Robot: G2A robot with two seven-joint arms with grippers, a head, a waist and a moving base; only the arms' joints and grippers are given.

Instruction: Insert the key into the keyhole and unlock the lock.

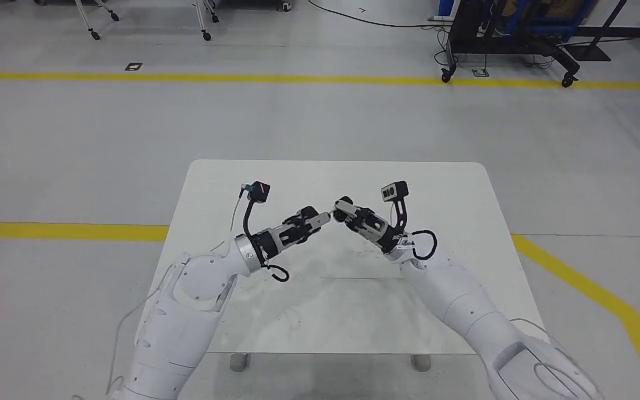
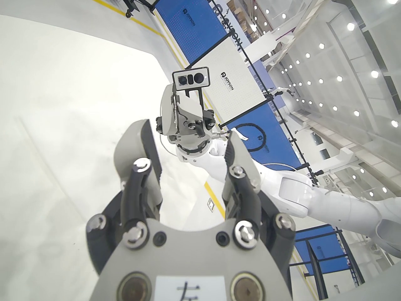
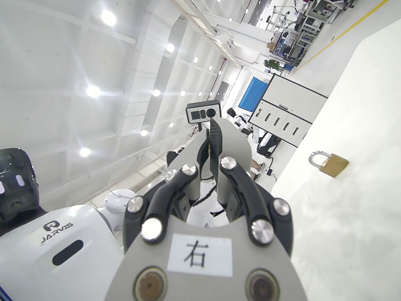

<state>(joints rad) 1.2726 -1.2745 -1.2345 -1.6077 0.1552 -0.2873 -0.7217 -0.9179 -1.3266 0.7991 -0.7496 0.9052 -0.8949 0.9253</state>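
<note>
— Jaws, state?
— Left jaws apart, empty; right jaws pressed together, both above my white counter (image 3: 344, 236). Brass padlock with silver shackle (image 3: 333, 164) lies flat there, ungripped.
— Hazard?
— I judge it slides when the key pushes; nothing braces it.

Pale grey floor (image 1: 300, 120) crossed by yellow lines (image 1: 300, 77) — white table (image 1: 450, 190), ceiling spotlights (image 3: 108, 17) overhead.

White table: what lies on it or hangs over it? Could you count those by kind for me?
brass padlock with a silver shackle, lying on the table: 1
grey two-fingered robot grippers above it: 2 (left gripper open, right gripper shut)
Total: 3
</note>
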